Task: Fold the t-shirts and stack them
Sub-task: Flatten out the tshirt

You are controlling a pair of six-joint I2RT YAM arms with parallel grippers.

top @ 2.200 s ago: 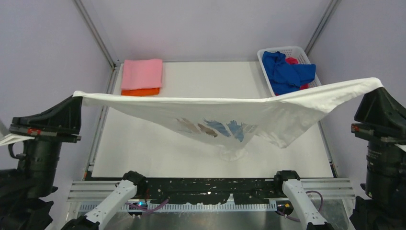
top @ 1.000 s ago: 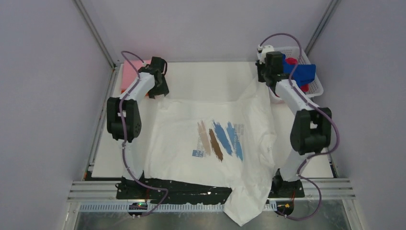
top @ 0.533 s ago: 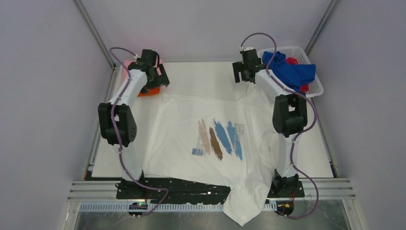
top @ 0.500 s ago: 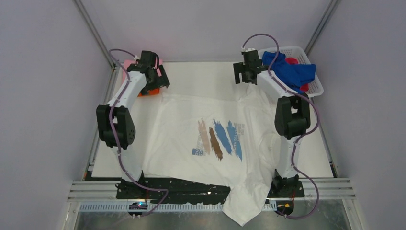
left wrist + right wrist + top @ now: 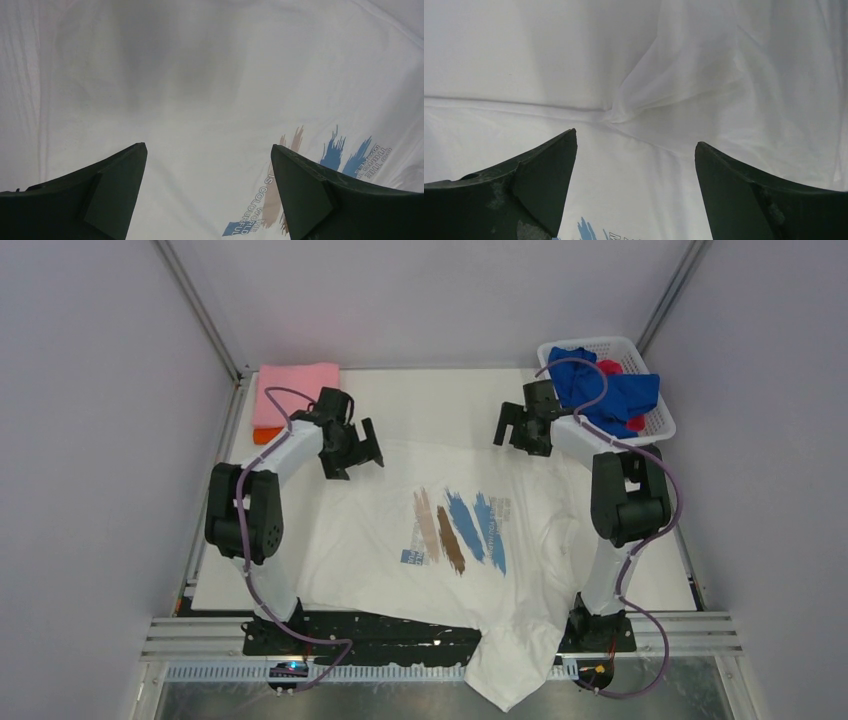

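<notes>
Both arms have drawn back from the far corners they reached half a second ago, and the pink t-shirt (image 5: 296, 392) the left arm was covering is in full view again. The left gripper (image 5: 358, 462) and right gripper (image 5: 517, 440) hover over the far edge of the white t-shirt (image 5: 380, 530), jaws spread wide and holding nothing.

The white t-shirt lies spread on the table (image 5: 430, 400) with its blue and brown brush-stroke print (image 5: 460, 530) facing up. One end spills over the near edge beside the right arm's base. Seen from the left wrist, the cloth under the left gripper (image 5: 208, 146) is smooth, with the print (image 5: 300, 180) just beyond the right-hand finger. The right wrist view shows a puckered fold gathered just ahead of the right gripper (image 5: 635, 137).

At the far left corner, the pink t-shirt sits folded on top of an orange t-shirt (image 5: 262, 435). At the far right, a crumpled blue t-shirt (image 5: 600, 390) and a red t-shirt (image 5: 612, 367) fill the white lattice basket (image 5: 660, 425), the blue one draped over its rim.
</notes>
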